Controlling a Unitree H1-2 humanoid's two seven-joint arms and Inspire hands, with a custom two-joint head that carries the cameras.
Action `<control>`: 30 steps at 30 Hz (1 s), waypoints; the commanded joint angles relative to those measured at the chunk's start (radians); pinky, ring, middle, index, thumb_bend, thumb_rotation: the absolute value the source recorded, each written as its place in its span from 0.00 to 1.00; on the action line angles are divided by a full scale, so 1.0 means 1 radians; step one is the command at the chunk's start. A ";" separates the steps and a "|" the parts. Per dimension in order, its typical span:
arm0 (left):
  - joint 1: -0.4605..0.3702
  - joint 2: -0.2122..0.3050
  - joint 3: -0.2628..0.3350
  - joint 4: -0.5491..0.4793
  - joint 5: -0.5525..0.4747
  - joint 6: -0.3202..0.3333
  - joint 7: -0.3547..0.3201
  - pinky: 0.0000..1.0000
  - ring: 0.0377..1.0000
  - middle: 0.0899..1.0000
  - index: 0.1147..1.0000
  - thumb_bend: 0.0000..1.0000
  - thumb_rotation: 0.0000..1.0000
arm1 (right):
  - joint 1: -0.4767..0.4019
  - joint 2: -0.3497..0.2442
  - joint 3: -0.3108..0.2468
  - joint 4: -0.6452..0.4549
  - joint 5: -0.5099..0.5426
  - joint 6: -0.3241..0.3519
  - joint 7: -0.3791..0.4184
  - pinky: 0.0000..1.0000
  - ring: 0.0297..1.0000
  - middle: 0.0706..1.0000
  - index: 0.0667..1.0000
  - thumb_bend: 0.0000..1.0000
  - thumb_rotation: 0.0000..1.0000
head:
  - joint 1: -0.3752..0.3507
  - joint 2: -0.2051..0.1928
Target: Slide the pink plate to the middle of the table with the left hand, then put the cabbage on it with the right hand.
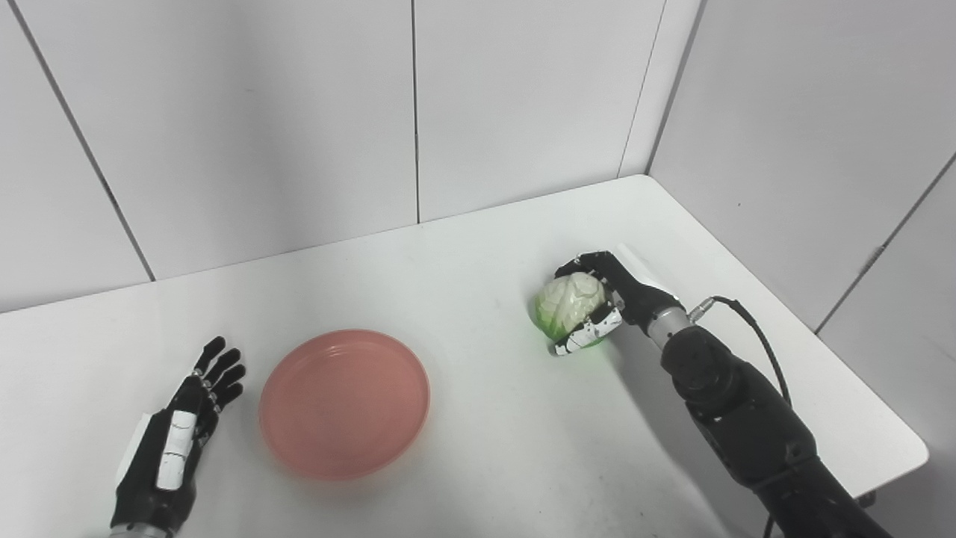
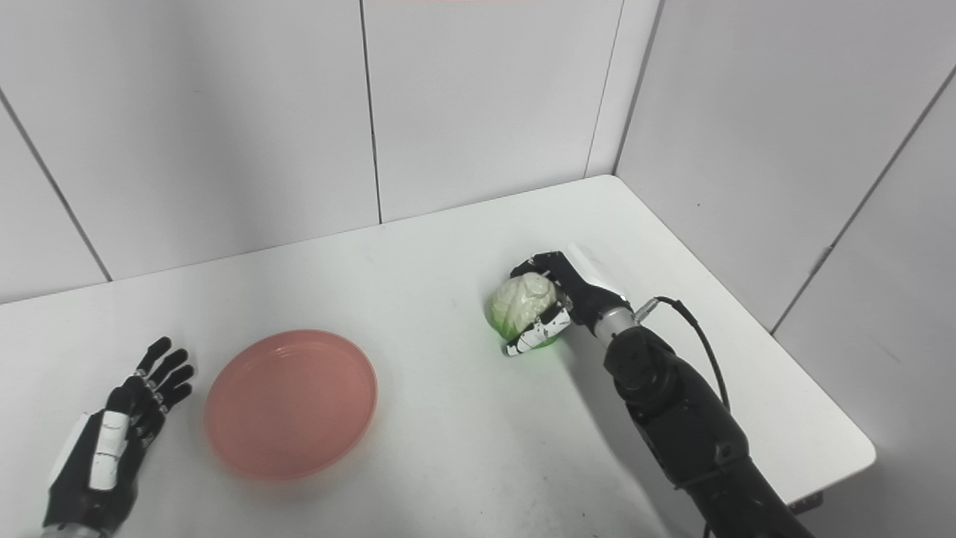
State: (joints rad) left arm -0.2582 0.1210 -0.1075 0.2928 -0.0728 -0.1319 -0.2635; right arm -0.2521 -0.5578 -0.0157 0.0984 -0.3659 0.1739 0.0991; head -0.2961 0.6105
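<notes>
Nearest, the black left hand [image 1: 173,441] rests on edge, fingers released, beside the round, shallow pink plastic plate [image 1: 344,403] on the white tabletop [image 1: 478,284]. Right hand [image 1: 609,295] grasps the pale, green-based cabbage [image 1: 567,302].

The right hand [image 1: 606,300] hides the cabbage's [image 1: 569,302] far side; both forearms run off the bottom edge.

Two hands in frame, one idle, one gripping.

Lower left: left hand [image 1: 175,441] resting on edge, fingers [image 1: 221,370] extended and slightly spread, holding nothing. Right of centre: right hand [image 1: 597,302] curled closed around the cabbage [image 1: 569,300], forearm running down to the lower right corner, wrist bent toward the frame's left.
</notes>
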 commanded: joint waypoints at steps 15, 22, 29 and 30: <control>0.075 -0.084 -0.073 -0.043 0.090 0.119 0.088 0.96 0.96 0.95 0.95 0.85 1.00 | -0.086 -0.031 0.007 -0.266 0.016 0.010 0.134 0.40 0.41 0.41 0.48 0.53 0.00 | 0.160 -0.031; 0.049 -0.117 -0.106 -0.030 0.139 0.156 0.124 0.94 0.97 0.96 0.94 0.88 1.00 | -0.159 -0.006 0.048 -0.294 0.031 -0.001 0.198 0.36 0.39 0.41 0.48 0.52 0.00 | 0.260 -0.037; 0.032 -0.158 -0.114 -0.008 0.158 0.158 0.164 0.92 0.95 0.95 0.93 0.86 1.00 | -0.207 0.050 0.092 -0.283 0.060 -0.026 0.231 0.35 0.38 0.41 0.48 0.52 0.00 | 0.334 -0.030; 0.030 -0.160 -0.120 -0.010 0.165 0.165 0.165 0.91 0.95 0.96 0.93 0.85 1.00 | -0.215 0.064 0.104 -0.274 0.062 -0.041 0.231 0.35 0.38 0.41 0.48 0.52 0.00 | 0.349 -0.028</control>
State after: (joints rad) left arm -0.2297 -0.0108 -0.1807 0.2352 0.0665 -0.0630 -0.0593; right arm -0.4194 -0.4991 0.0899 -0.1604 -0.3157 0.1762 0.3409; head 0.0520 0.5814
